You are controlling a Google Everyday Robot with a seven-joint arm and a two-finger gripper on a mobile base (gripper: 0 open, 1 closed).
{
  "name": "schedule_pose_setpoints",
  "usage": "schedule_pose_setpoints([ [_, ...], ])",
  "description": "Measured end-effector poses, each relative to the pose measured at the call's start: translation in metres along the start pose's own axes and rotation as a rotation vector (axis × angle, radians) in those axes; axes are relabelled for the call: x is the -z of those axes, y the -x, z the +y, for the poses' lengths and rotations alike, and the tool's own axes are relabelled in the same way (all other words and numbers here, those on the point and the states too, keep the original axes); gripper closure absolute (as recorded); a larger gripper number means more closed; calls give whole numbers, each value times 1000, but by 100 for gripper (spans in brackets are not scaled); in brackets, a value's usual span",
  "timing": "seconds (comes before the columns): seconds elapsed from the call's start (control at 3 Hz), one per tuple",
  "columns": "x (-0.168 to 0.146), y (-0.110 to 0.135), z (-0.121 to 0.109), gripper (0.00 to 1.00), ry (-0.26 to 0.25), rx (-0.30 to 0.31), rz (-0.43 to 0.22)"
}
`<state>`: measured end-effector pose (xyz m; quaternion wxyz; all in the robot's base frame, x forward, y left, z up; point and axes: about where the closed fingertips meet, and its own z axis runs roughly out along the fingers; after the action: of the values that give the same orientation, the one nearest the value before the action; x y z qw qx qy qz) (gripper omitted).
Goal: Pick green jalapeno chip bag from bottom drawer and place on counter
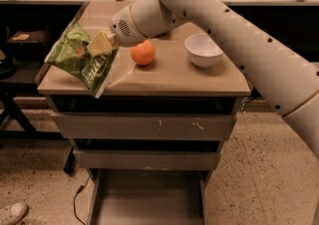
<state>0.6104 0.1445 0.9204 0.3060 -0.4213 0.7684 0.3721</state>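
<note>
The green jalapeno chip bag (79, 59), dark green and crinkly with white lettering and a small orange-red spot, hangs tilted over the front left corner of the counter (169, 77). My gripper (101, 44) is shut on the bag's upper right part, above the counter's left side. The bottom drawer (147, 196) stands pulled open below, its flat grey floor bare.
An orange (143, 53) sits on the counter just right of my gripper. A white bowl (203, 50) stands further right. Two closed upper drawers (144, 127) front the cabinet. A dark shelf unit (20, 50) stands at the left. A shoe (11, 213) lies on the floor.
</note>
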Motion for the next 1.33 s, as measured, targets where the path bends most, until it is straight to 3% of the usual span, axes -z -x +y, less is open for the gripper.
schedule_pose_setpoints([
  [0.33,-31,23,-26,100,-10,-25,44],
  [0.67,-33,27,-25,100,-7,-22,42],
  [1.33,-33,27,-25,58,-7,-22,42],
])
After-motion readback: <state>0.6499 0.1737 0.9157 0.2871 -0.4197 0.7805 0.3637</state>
